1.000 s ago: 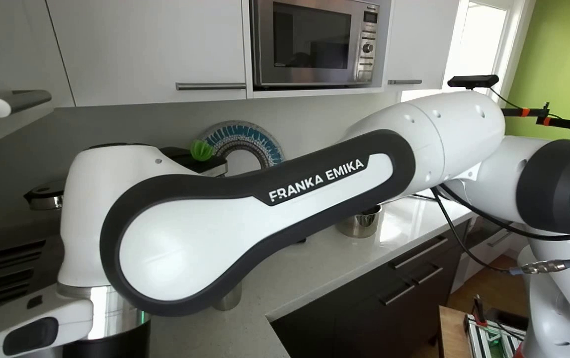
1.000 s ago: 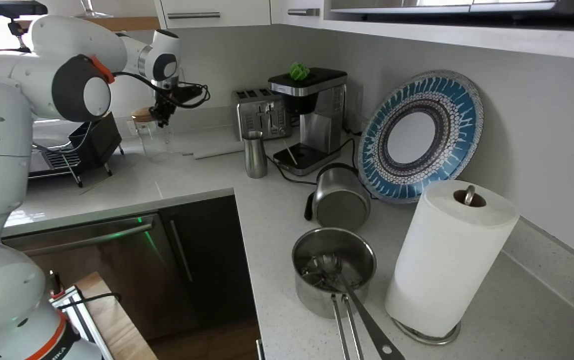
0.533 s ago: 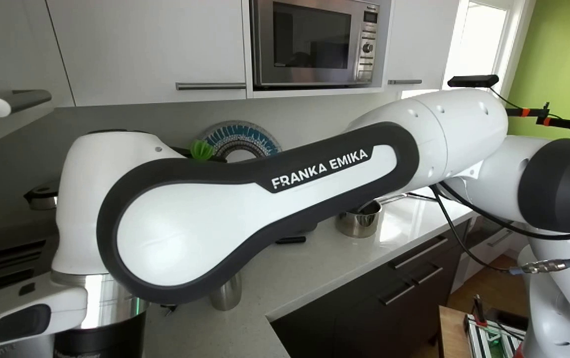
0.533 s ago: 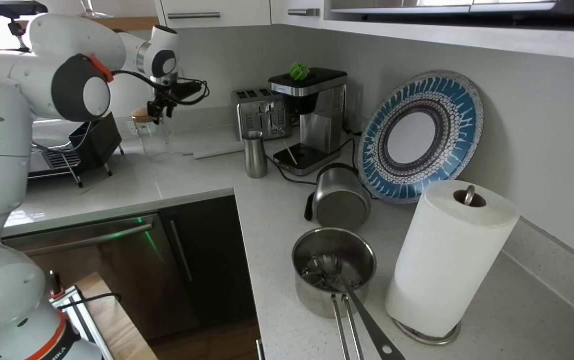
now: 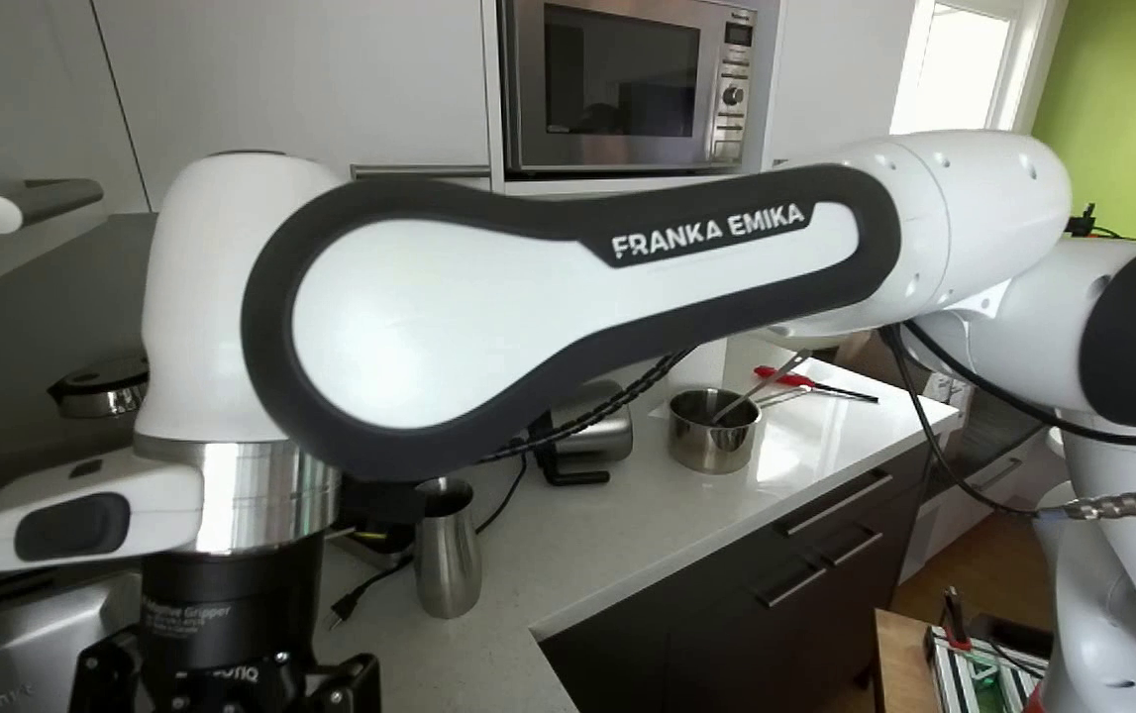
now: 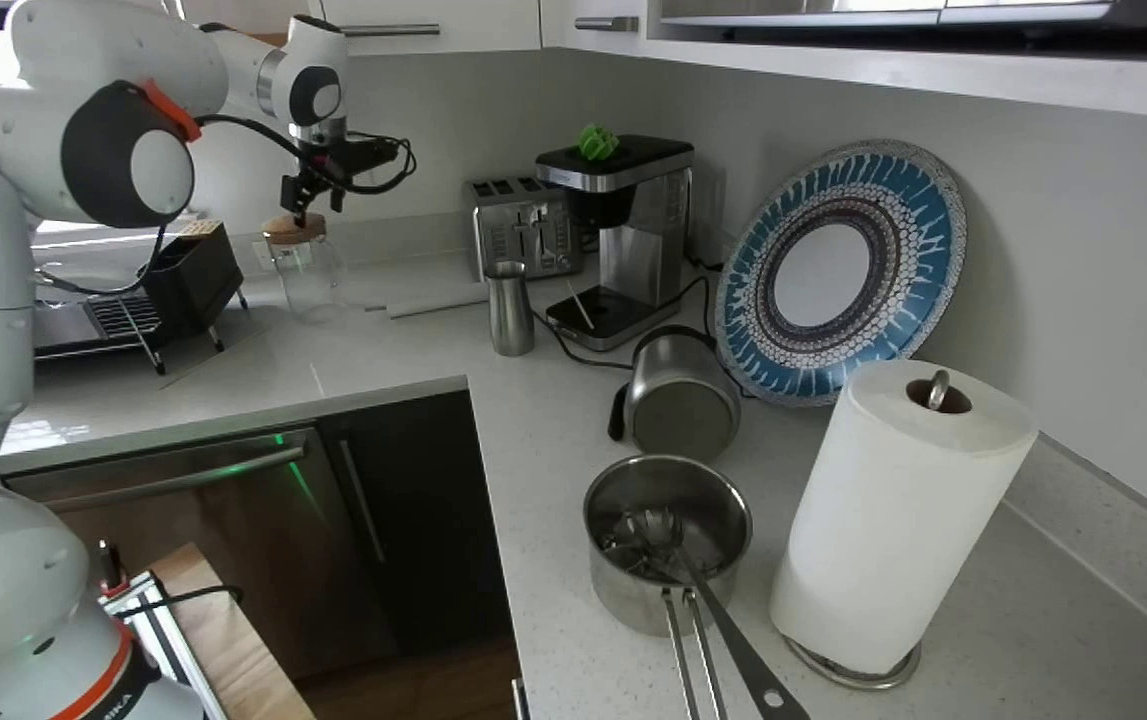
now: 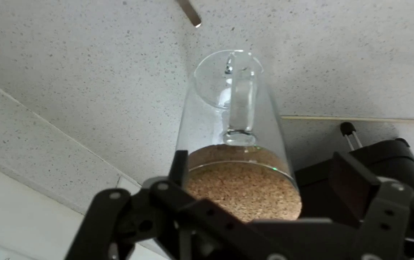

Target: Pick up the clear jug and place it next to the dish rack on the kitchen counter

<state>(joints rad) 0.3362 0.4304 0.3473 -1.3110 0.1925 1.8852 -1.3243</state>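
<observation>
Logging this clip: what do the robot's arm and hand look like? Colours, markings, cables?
The arm is glossy white and rounded, with dark-grey trim carrying white FRANKA EMIKA lettering, and a shiny metal collar at the wrist. Black cables run along it, one with a metal connector; an orange-red strap sits at a joint. The hand is black, angular and two-fingered, with small pale print.

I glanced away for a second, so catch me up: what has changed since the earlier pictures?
The arm has risen in both exterior views, lifting the gripper. The gripper is open in the wrist view; nothing has visibly been taken hold of. The clear jug, dish rack and saucepan stayed where they were.
</observation>
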